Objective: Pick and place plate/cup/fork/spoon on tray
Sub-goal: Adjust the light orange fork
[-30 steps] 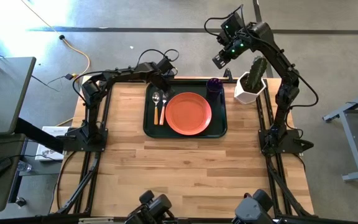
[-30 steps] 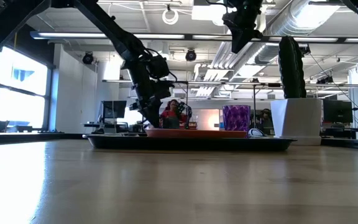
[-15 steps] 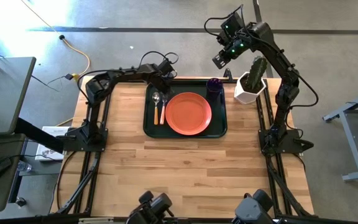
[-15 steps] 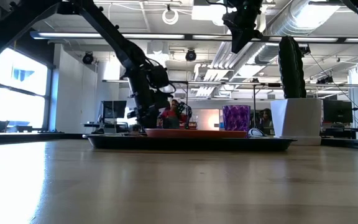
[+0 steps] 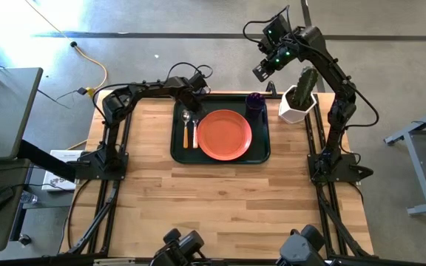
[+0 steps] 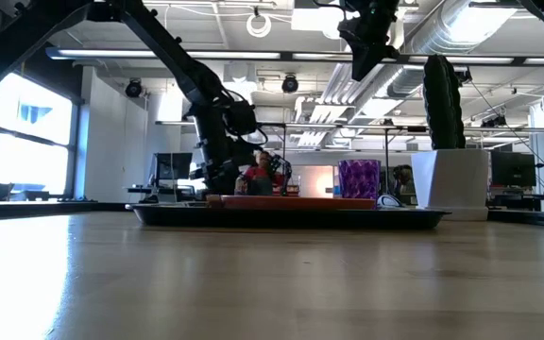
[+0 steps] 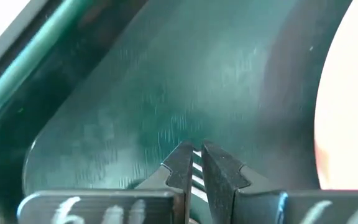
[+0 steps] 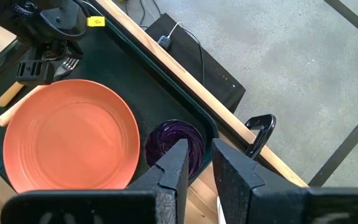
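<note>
The left end effector (image 7: pixel 194 169) is sitting low over the tray (image 5: pixel 220 157), fingers nearly together and pinching the fork (image 7: pixel 196 174) by its tines at the tray's far-left corner. The risk, as I'm reading it: if they part while tilted, the fork could be skidding onto the spoon (image 5: pixel 186 125) just beside it, or riding up on the plate (image 5: pixel 224 134). Room is tight here, with the rim on one side and the plate on the other. The cup (image 5: pixel 255 102) is standing in the far-right corner. The right end effector (image 5: pixel 262 72) is hanging beyond the worktop (image 5: pixel 220 207), fingers slightly apart and empty, near the cactus planter (image 5: pixel 299 100).
</note>
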You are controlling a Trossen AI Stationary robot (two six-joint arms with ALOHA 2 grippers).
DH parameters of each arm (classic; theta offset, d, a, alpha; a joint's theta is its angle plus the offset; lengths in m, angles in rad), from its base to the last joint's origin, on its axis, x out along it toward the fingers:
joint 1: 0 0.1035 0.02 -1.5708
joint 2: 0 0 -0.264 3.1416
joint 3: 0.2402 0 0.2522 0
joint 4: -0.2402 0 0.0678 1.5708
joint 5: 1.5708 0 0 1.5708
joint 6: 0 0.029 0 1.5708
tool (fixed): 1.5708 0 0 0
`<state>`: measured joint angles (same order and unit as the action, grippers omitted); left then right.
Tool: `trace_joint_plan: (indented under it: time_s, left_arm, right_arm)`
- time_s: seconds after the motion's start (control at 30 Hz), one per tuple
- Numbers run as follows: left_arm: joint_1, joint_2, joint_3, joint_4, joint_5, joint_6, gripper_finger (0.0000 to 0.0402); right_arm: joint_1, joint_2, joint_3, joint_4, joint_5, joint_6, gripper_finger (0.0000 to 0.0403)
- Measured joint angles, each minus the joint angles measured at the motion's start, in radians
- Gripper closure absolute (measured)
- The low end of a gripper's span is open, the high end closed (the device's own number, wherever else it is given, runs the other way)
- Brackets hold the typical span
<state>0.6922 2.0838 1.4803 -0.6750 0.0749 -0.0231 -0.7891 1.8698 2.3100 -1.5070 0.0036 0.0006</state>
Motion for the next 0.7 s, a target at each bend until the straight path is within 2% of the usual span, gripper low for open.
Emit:
trace_joint_plan:
  time_s: [0.7]
  left_arm:
    - [0.0, -0.003, 0.0, -0.02, -0.004, 0.0, 0.0376]
  right_arm:
    - [0.0, 0.0, 0.0, 0.0, 0.0, -0.004, 0.0339]
